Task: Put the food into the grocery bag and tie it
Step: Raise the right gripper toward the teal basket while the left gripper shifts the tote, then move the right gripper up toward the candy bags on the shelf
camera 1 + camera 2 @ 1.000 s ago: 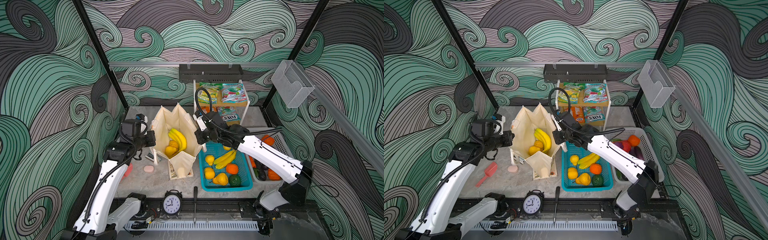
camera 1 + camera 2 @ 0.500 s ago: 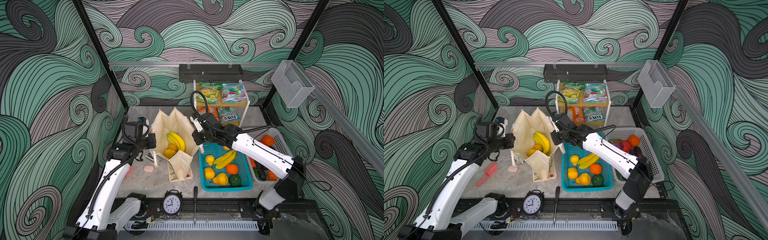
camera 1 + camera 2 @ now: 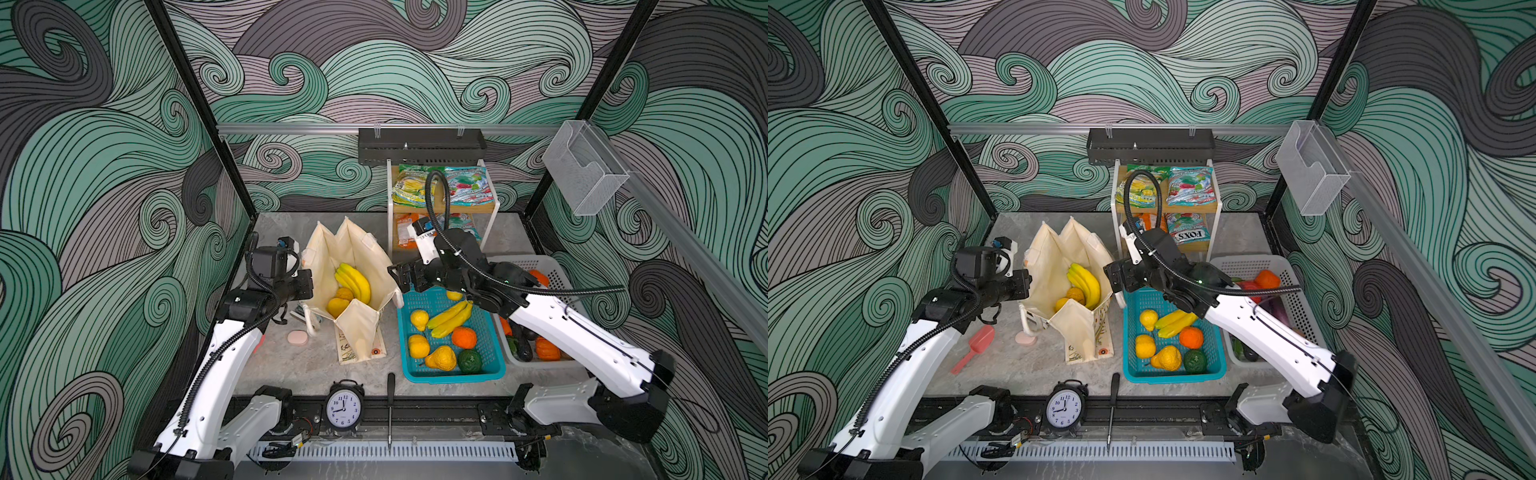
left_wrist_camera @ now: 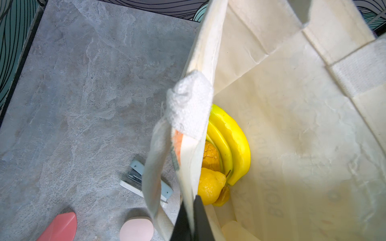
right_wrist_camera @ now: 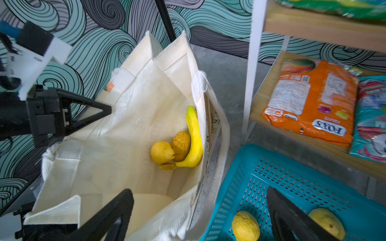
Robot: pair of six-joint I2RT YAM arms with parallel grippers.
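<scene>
The left gripper (image 3: 306, 284) is pinching the grocery bag (image 3: 361, 253) rim, and the spread right gripper (image 3: 399, 277) is hovering beside the bag's right rim.

the left arm (image 3: 232, 357) rises from the front rail, its white forearm leaning inward and its wrist bent level. the left gripper (image 3: 306, 283) points toward the middle, jaws pinched together on the rim of the canvas tote (image 3: 328, 253). the right arm (image 3: 573, 336) stretches low across from the right, and the right gripper (image 3: 395, 276) has its black fingers (image 5: 117, 210) spread wide apart, holding nothing.
</scene>
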